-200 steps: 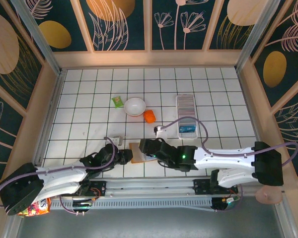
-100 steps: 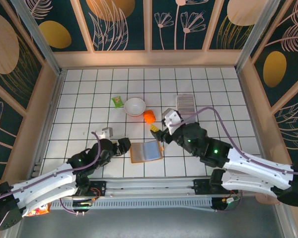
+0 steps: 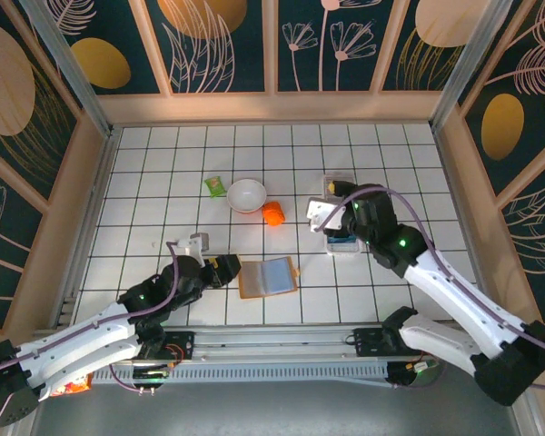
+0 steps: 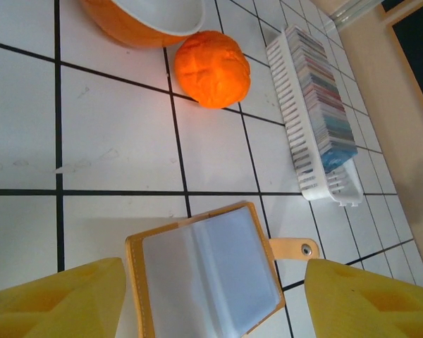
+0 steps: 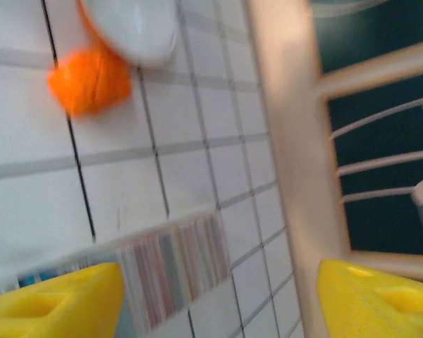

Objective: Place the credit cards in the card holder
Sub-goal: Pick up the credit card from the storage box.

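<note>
Now I am hovering the right jaws, apart and empty, over the long white slotted plastic card holder [image 4: 296, 130], probably checking the bright blue credit cards [image 4: 336, 156] at its near end; the left jaws, also apart, are facing the open tan leather wallet [image 4: 211, 271].

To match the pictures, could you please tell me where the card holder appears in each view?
Top external: card holder right of centre, partly under the right arm.
Left wrist: card holder upper right.
Right wrist: card holder low, left of centre, blurred.
Shared landmark: the orange ball.
</note>
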